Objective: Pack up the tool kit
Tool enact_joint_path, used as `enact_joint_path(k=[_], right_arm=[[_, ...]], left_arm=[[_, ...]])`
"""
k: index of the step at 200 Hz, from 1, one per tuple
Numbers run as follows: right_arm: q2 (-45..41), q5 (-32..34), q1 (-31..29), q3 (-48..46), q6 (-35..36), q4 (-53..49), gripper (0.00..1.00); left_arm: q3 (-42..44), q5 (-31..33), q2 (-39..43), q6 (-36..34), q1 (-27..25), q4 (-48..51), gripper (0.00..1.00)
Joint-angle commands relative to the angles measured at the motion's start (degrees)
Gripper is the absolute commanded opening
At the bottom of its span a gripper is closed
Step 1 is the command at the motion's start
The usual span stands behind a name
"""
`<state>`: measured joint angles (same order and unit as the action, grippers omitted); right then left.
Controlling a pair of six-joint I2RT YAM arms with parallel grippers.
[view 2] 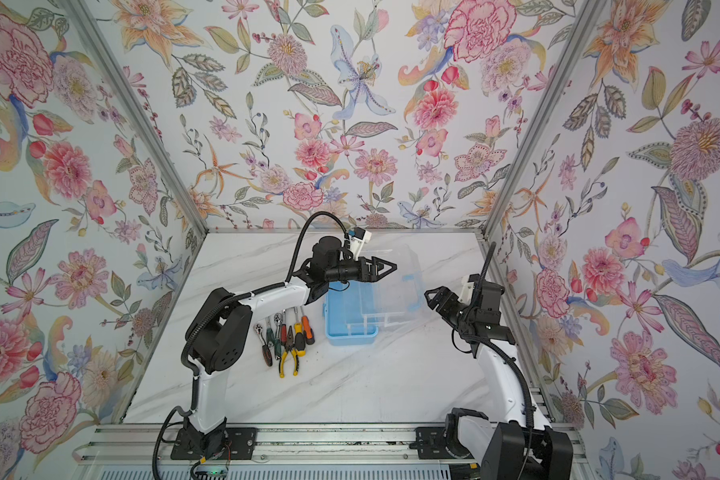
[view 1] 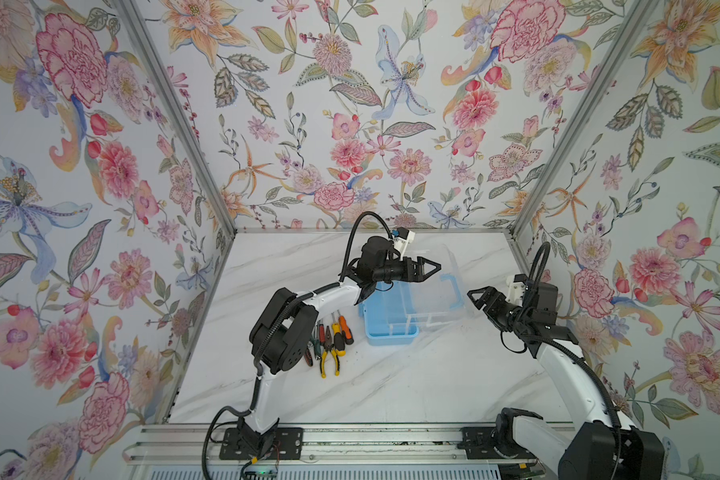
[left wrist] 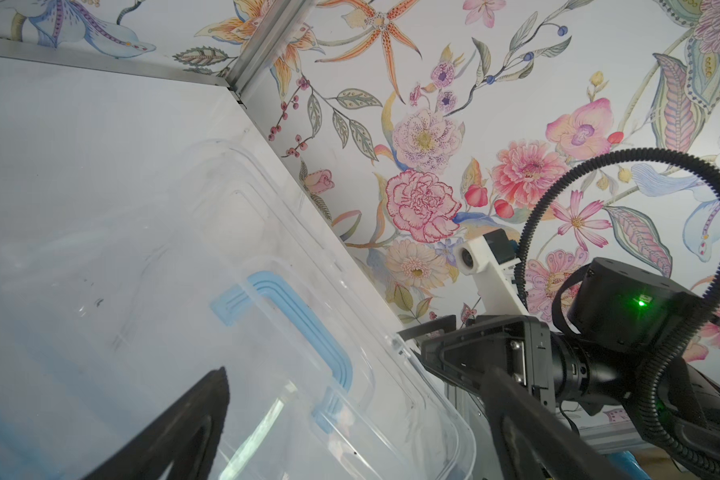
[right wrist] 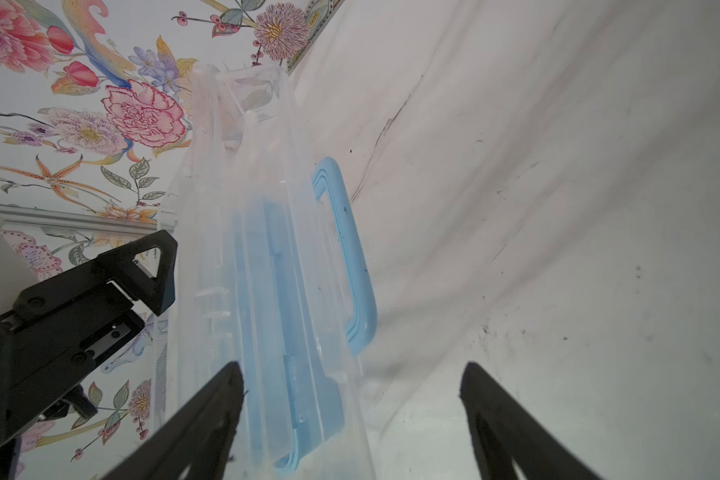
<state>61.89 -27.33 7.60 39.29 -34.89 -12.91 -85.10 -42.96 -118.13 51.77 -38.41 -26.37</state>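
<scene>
the tool box [view 1: 391, 338] stands open in the middle of the marble table [view 1: 412, 390]. its blue base lies flat. its clear lid [view 1: 433, 282], which carries a blue handle [view 1: 457, 291], is swung up toward 2 o'clock of the base and looks tilted back rather than laid flat. no tool shows inside the base, only pale dividers seen through the lid. so i judge that packing proper has not begun, and the step in hand is getting the box fully open.

the tools [view 1: 331, 338] lie in a tight row on the table at 9 o'clock of the base, just beside it. there are yellow-handled pliers [view 1: 329, 359], several screwdrivers [view 1: 344, 328] and, in a top view, a ratchet [view 2: 265, 347] close by the left arm.

the left gripper [view 1: 432, 267] hovers at 12 o'clock of the base by the lid, jaws wide and empty. the right gripper [view 1: 476, 296] sits at 3 o'clock of the lid. in the right wrist view its fingers [right wrist: 208, 424] are spread with the lid's edge between them, not pinching it. i cannot tell whether one touches it.

next, i judge, the lid needs to rest steady on its own. the left gripper should then swing to 9 o'clock, close on one handle in the crowded row and lift it clear without dragging its neighbours.
</scene>
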Motion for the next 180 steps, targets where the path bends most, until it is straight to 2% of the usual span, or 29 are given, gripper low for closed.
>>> enact_joint_path(k=[1, 42, 136, 180], right_arm=[[1.0, 1.2, 1.3, 0.9, 2.2, -1.3, 0.83], [2.0, 2.0, 1.7, 2.8, 2.6, -2.0, 0.83], [-1.2, 8.1, 1.9, 5.6, 5.0, -5.7, 0.84], [-3.2, 7.2, -0.5, 6.6, 5.4, -5.1, 0.95]], left_arm=[[3.9, -1.1, 2.4, 2.1, 1.0, -1.7, 0.98], [7.4, -0.7, 4.5, 3.0, 1.5, -4.8, 0.98], [4.9, -1.3, 4.9, 3.2, 2.5, -6.0, 0.99], [6.4, 0.2, 9.0, -1.3, 3.1, -1.0, 0.99]])
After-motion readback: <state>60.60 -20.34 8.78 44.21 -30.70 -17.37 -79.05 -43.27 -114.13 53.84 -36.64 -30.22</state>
